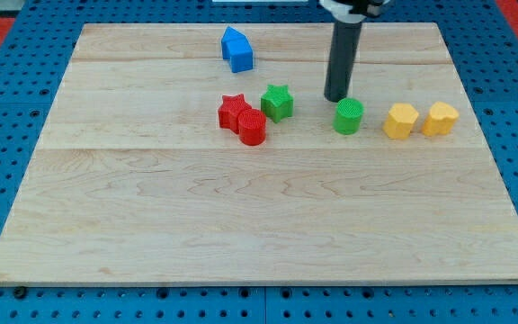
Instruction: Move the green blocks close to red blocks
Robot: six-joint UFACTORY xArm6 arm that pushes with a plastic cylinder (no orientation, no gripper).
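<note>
my tip [336, 97] just above green cylinder [348, 116], view's top side; end effector is bare rod, grips nothing. green star [277, 102] already beside red star [233, 112], red cylinder [252, 127]. cylinder likely needs leftward push.

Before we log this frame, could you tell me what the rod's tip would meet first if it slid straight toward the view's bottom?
My tip would probably meet the green cylinder first, just below and slightly right; the hit may be glancing.

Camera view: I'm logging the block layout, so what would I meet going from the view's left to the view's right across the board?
Red star → red cylinder → green star → my tip, just above the green cylinder → two yellow blocks. The blue block overlaps the reds in x, so I leave it out.
</note>
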